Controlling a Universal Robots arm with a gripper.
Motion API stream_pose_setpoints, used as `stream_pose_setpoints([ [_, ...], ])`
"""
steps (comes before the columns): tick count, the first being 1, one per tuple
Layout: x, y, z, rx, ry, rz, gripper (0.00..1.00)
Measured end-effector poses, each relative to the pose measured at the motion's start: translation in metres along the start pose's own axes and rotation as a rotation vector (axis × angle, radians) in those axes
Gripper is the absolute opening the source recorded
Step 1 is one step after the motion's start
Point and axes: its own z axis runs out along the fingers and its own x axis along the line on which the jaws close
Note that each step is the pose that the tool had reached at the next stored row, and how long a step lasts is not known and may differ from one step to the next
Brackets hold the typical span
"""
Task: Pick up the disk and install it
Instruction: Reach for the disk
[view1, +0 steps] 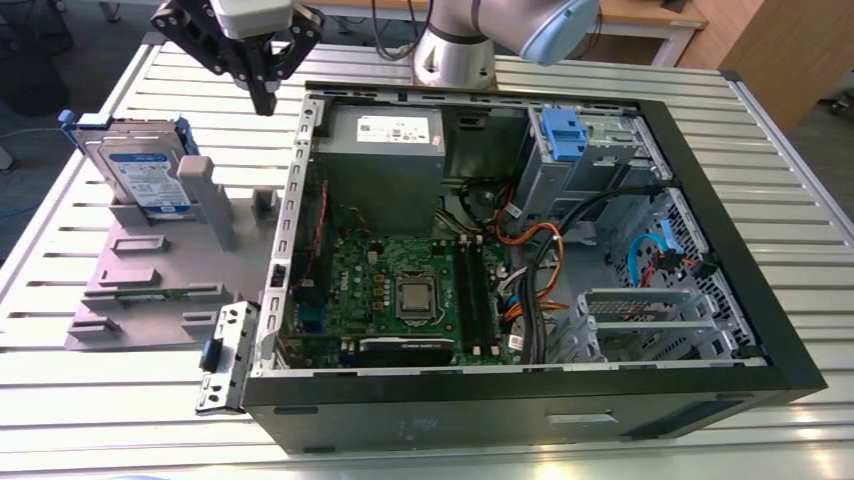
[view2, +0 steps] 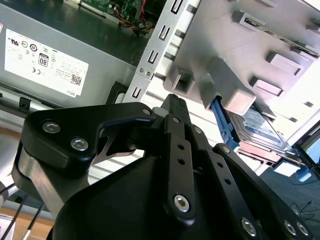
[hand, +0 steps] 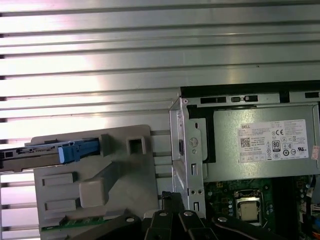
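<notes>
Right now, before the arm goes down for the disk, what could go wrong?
1. The end effector hangs near the open case's metal edge, apparently not above the disk; a straight descent might strike that edge.
2. The disk stands upright in the grey holder; an off-centre grip might tilt it or drag the holder.
3. Loose cables crowd the case interior and could snag the disk during installation.
</notes>
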Motion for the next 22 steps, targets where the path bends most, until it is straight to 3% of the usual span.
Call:
stream_pose_setpoints([
  [22, 0.0056, -0.0004, 0.0001, 0.0, -0.0001, 0.0, 0.11],
])
